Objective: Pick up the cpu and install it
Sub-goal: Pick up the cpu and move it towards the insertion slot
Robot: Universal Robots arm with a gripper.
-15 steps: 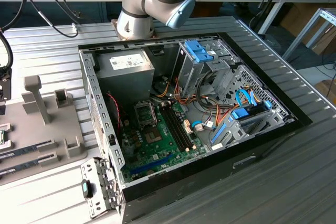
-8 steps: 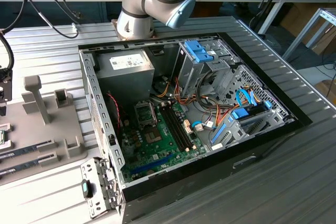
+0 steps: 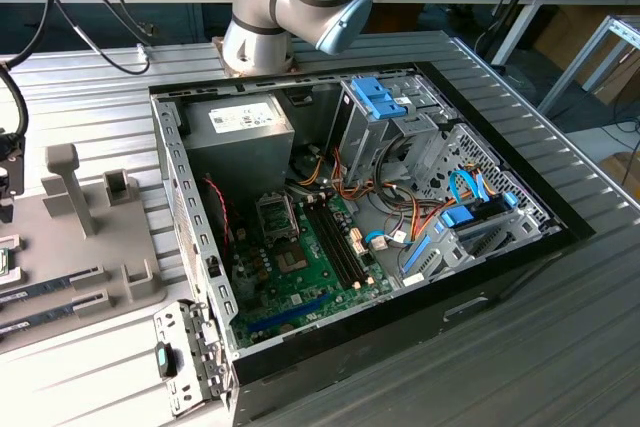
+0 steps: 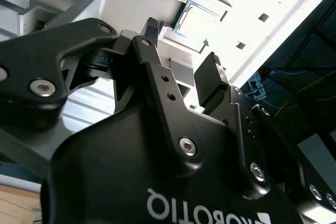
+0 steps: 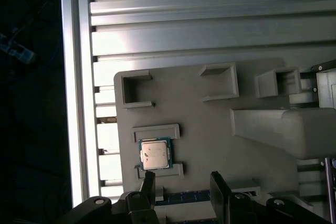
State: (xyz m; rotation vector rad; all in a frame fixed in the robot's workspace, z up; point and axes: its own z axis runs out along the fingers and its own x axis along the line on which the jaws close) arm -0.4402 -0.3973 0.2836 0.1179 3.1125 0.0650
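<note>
The cpu (image 5: 155, 155), a small flat square with a silvery top and a green rim, lies in a pocket of the grey fixture plate (image 5: 210, 114). It also shows as a bright square with a teal edge (image 4: 195, 21) in the second wrist view. My gripper (image 5: 184, 187) is open above the plate, with nothing between its black fingers (image 5: 148, 181). The cpu sits just beyond the fingertips, closer to one finger, as the gripper (image 4: 181, 51) also shows in the second wrist view. In the exterior view the black socket frame (image 3: 277, 215) sits on the green motherboard (image 3: 300, 277) inside the open computer case.
The case holds a grey power supply box (image 3: 240, 132), drive cages with blue clips (image 3: 380, 97), memory slots (image 3: 335, 242) and loose cables. The grey fixture (image 3: 90, 237) with upright posts stands at the exterior view's left on the ribbed metal table (image 3: 80, 97). The table's edge (image 5: 79, 103) runs close to the fixture.
</note>
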